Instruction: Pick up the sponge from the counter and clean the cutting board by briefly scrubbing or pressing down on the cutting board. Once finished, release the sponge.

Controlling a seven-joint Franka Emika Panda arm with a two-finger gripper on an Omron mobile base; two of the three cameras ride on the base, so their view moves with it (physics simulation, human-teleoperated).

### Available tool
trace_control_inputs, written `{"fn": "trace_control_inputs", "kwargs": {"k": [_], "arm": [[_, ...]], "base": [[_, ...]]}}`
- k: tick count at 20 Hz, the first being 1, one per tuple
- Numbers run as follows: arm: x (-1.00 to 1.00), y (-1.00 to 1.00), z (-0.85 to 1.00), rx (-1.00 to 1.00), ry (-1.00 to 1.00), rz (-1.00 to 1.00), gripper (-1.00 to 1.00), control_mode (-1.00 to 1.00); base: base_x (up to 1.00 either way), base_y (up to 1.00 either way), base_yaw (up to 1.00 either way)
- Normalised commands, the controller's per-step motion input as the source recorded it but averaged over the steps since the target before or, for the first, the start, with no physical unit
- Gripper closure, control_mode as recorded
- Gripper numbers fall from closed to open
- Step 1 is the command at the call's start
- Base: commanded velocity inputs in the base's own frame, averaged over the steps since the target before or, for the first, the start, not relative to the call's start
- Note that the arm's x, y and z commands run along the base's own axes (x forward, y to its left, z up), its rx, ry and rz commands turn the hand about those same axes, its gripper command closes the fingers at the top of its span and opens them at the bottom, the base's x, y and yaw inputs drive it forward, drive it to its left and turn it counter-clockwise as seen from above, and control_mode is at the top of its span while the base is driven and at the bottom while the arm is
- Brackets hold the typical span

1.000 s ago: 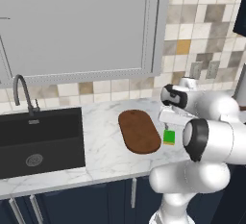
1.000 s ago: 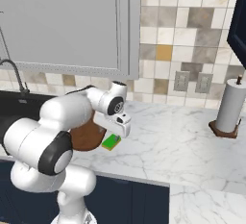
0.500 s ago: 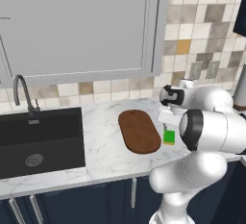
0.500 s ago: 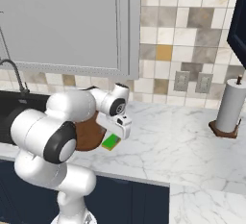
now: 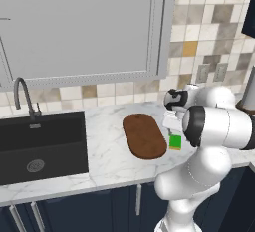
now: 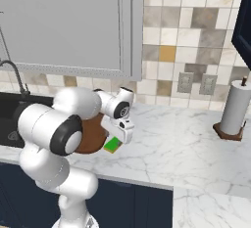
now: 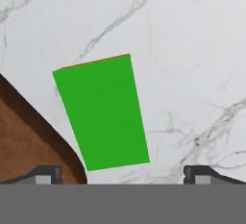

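The counter [image 5: 107, 141] is white marble with grey veins. The cutting board [image 5: 144, 136] lies flat on it; the sponge [image 7: 102, 112] lies just beside the board.

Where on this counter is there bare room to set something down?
Bare counter runs between the sponge and the paper towel roll, and between the sink and the cutting board. It is crowded where the sponge lies beside the board under the gripper.
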Motion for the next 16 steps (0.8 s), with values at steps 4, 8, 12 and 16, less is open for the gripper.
{"fn": "trace_control_inputs", "kwargs": {"k": [4, 8, 12, 16], "arm": [[0.18, 0.00, -0.07, 0.00, 0.08, -0.08, -1.00, -1.00], [0.14, -0.01, -0.09, 0.00, 0.08, -0.05, -1.00, -1.00], [0.08, 0.00, -0.16, 0.00, 0.07, -0.04, -1.00, -1.00], [0.03, -0.01, -0.22, 0.00, 0.08, -0.02, -1.00, -1.00]], "base": [[0.00, 0.00, 0.00], [0.00, 0.00, 0.00], [0.00, 0.00, 0.00], [0.00, 0.00, 0.00]]}}
